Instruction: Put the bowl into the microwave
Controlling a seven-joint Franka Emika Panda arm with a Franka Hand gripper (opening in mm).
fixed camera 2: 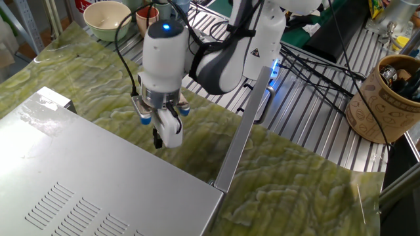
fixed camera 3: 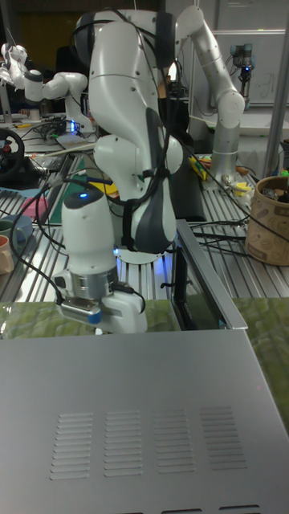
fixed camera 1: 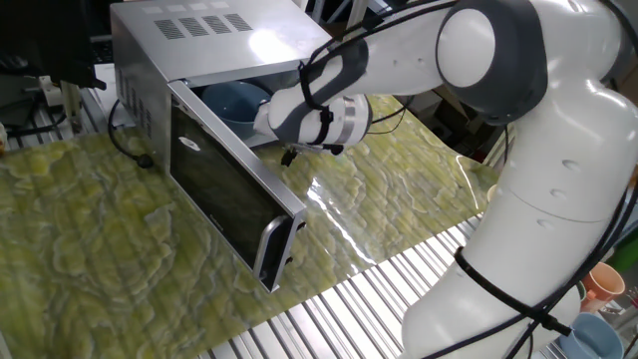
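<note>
We see the microwave (fixed camera 1: pixel 214 45) cased in brushed silver sheet metal, faintly shiny, with slots pressed into its top; its open door (fixed camera 1: pixel 224 194) is dark, glossy glass in a silver frame. Inside it, the bowl (fixed camera 1: pixel 234 103) looks like smooth, glazed light-blue ceramic. Under the microwave lies a green-and-yellow marbled mat (fixed camera 2: pixel 289 167), slick enough to catch glare, and beyond the mat the table (fixed camera 2: pixel 315 118) is ribbed bare metal. The arm (fixed camera 1: pixel 498 90) beside the microwave wears smooth, glossy white plastic shells with matt grey joints. Far from the microwave, a cream bowl (fixed camera 2: pixel 108 19) looks glazed too.
</note>
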